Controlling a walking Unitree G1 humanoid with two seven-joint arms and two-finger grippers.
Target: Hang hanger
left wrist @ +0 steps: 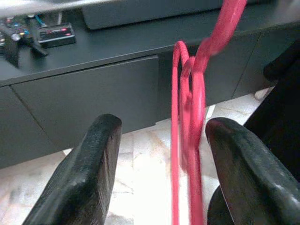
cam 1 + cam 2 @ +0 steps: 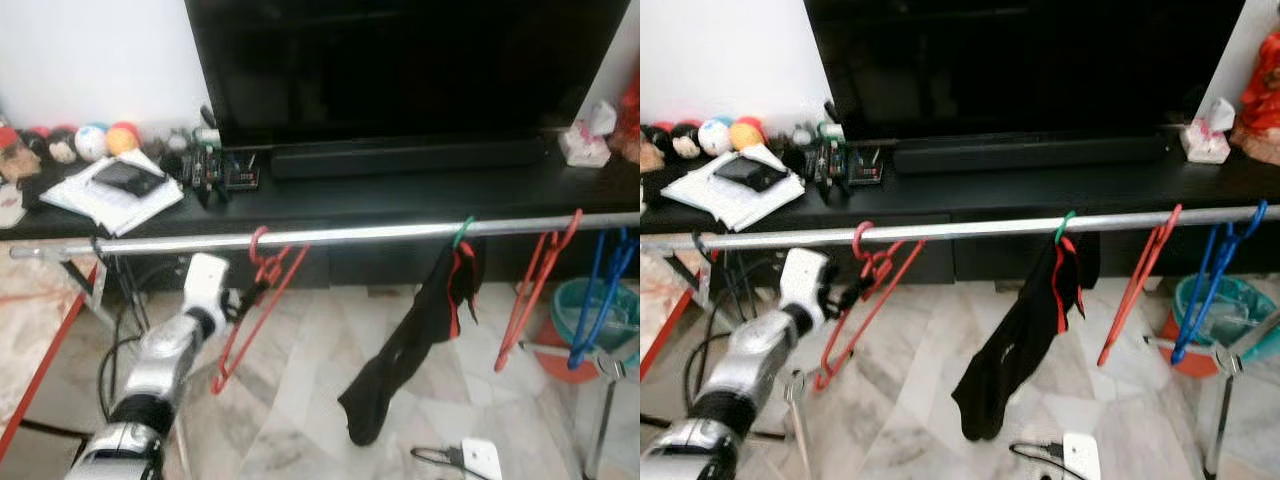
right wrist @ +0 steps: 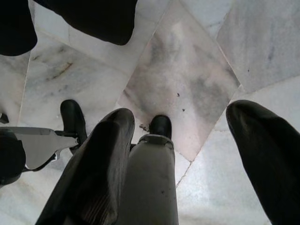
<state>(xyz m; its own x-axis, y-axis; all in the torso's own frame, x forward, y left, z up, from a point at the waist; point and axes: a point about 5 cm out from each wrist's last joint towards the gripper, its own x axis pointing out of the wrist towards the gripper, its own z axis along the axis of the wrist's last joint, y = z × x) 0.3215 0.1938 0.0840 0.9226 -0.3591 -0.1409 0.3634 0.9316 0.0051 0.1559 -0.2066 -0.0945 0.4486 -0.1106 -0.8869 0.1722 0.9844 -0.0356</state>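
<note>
Two black fingers of the left gripper point(image 1: 161, 173) stand wide apart in the left wrist view, and the red hanger point(image 1: 190, 140) hangs in the gap between them, nearer to one finger but, as far as I can see, not pressed by either. The right gripper point(image 3: 187, 154) points down at the marble floor point(image 3: 187, 79) with its fingers also spread wide and nothing between them; this arm looks idle. In the head views the left arm reaches forward and up on the robot's left side, and the hook of the red hanger is already over the silver rail point(image 2: 380, 233), near its left end, while the body of the hanger slants down toward the floor beside the gripper. So the hanging seems nearly done. I think the good way to finish is to draw the fingers straight back along their own line, slowly, so that neither one catches the thin red wire and pulls the hook off the rail. Farther along the rail hang a black garment point(image 2: 415, 340) on a green hook, an orange hanger point(image 2: 535, 280) and a blue hanger point(image 2: 600, 290), all well apart from the left gripper. Behind the rail stands a low black cabinet point(image 2: 400, 195) with a large dark television point(image 2: 400, 70) on it.
</note>
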